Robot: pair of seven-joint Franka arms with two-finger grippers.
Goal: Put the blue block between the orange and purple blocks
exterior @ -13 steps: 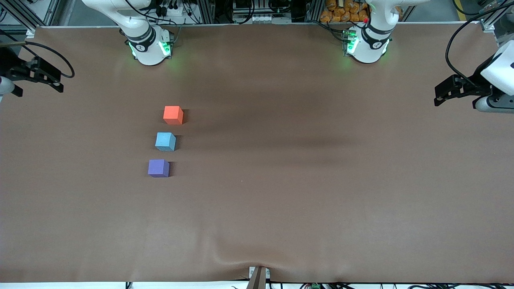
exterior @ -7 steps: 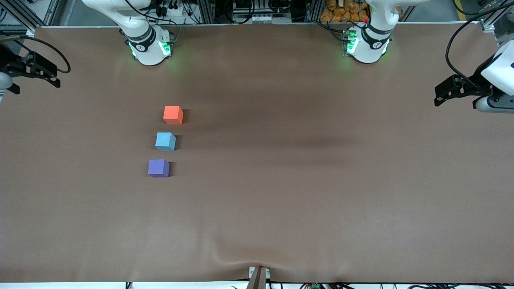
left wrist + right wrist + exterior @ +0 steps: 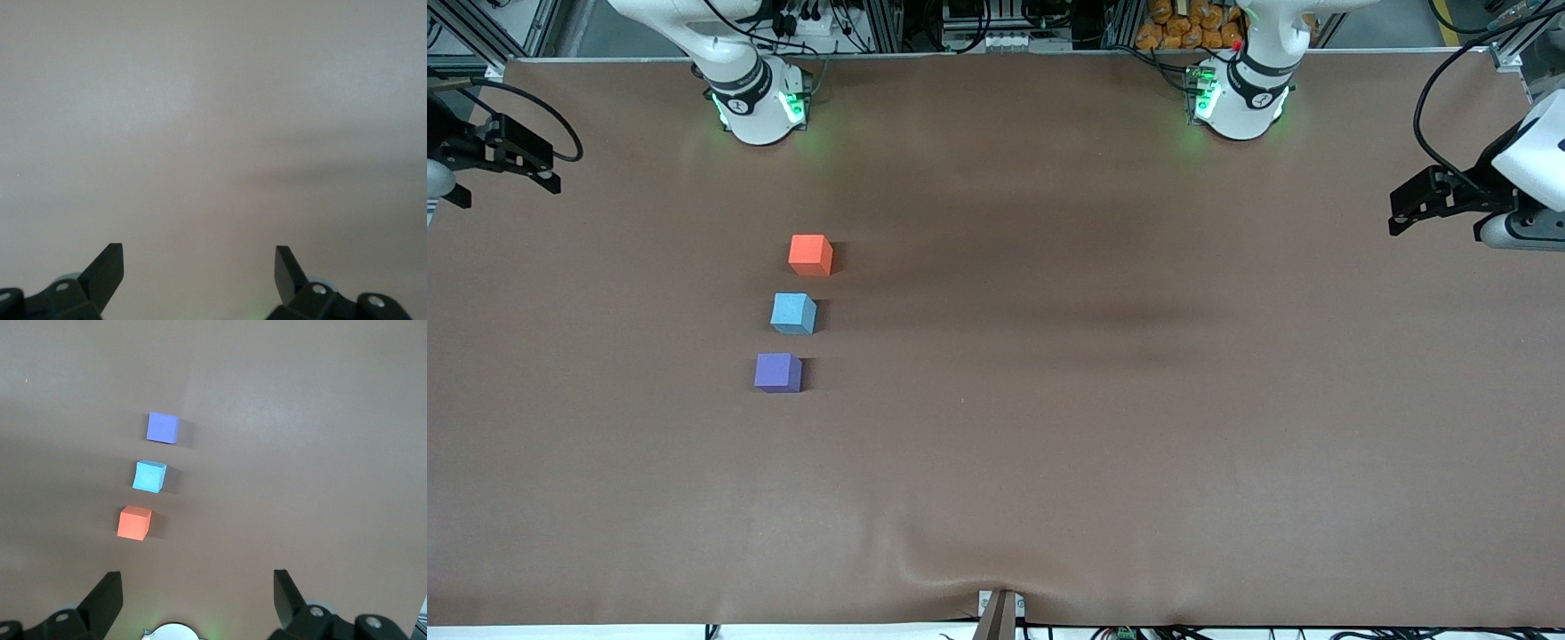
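While the right end effector (image 3: 193,600) hung wide open and empty at its end of the brown surface (image 3: 1049,427), the blue block (image 3: 793,313) sat between orange block (image 3: 810,254) and purple block (image 3: 777,372); the left end effector (image 3: 199,270) waited, open, empty.

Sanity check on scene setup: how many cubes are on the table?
3, in one row toward the right arm's end: orange block farthest from the front camera, blue block in the middle, purple block nearest. None seem hidden.
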